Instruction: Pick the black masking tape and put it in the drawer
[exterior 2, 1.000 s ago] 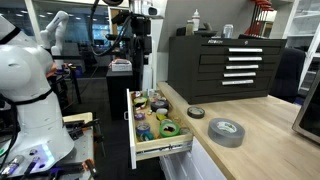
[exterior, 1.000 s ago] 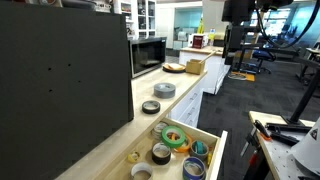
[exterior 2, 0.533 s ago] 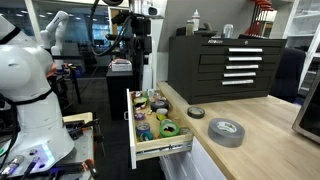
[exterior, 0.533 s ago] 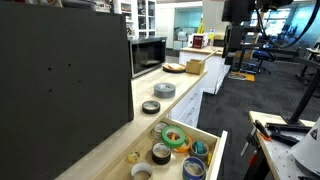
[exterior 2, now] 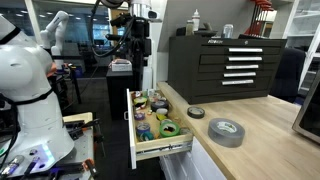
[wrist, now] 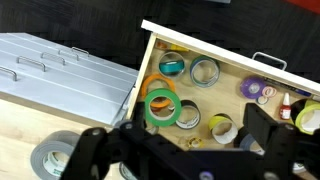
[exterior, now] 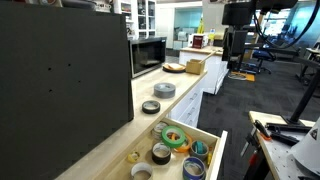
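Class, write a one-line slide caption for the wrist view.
Open claw above the pulled-out drawer of tape rolls; a silver-grey roll lies on the counter.

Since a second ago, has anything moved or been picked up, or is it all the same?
The arm, up high, shifted slightly, seemingly a touch lower. The gripper is open and took hold of nothing. The black masking tape lies on the counter near the silver tape roll, and the drawer is open with its rolls inside, all as before.

Tape (exterior 2: 196, 112) lies on the counter (exterior 2: 262, 136) near a larger roll (exterior 2: 226, 131); the open drawer (exterior 2: 163, 149) beside them holds other rolls (exterior 2: 167, 128)
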### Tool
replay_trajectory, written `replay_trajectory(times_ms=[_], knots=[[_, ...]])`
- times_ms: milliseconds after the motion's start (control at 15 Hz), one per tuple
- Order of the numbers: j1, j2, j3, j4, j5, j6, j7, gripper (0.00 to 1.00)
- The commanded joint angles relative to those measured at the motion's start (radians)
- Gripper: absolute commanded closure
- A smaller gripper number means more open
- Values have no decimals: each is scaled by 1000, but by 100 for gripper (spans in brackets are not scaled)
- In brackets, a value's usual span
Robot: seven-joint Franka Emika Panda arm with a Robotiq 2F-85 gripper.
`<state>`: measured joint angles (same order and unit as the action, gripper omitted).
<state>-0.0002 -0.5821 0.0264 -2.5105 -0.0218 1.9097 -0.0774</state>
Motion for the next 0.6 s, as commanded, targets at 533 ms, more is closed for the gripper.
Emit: replay_trajectory(times_ms=[533], knots=[[24,439,-18,195,-35,289,-153,0]])
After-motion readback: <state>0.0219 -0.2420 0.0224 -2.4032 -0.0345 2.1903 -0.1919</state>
